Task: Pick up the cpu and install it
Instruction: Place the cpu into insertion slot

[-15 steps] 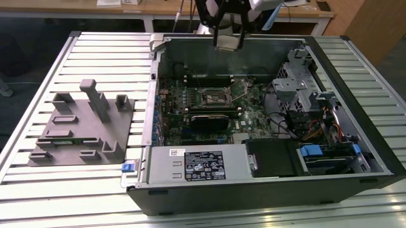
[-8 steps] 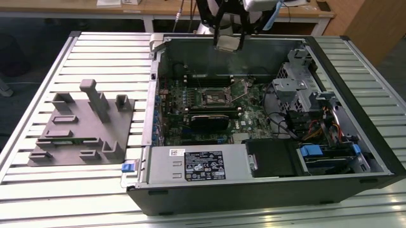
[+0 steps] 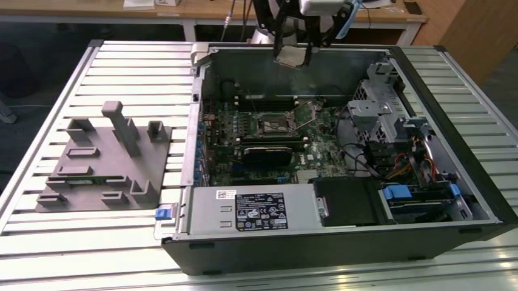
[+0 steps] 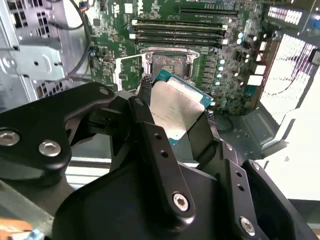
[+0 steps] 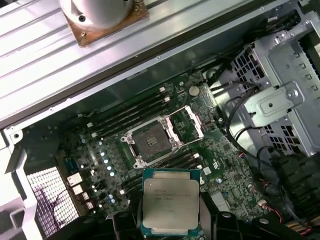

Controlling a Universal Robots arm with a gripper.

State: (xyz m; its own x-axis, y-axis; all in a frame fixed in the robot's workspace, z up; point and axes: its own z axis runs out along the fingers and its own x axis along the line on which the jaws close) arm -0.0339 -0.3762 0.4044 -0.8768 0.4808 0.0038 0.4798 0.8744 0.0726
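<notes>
Cpu (image 3: 292,56) hung over the open computer case (image 3: 477,176), pinched by its edges between the closed-in fingers of the gripper (image 3: 295,50). At the exterior view's left, a grey fixture (image 3: 97,157) lay on the slatted table (image 3: 121,66). Further right, inside the case, the bare socket (image 3: 271,124) sat on the motherboard, then the drive cage (image 3: 380,115).

The arm (image 3: 271,21) hangs from above with its gripper (image 4: 176,102) pointing down, both black fingers (image 4: 150,132) clamped on the edges of the cpu (image 5: 171,202).
</notes>
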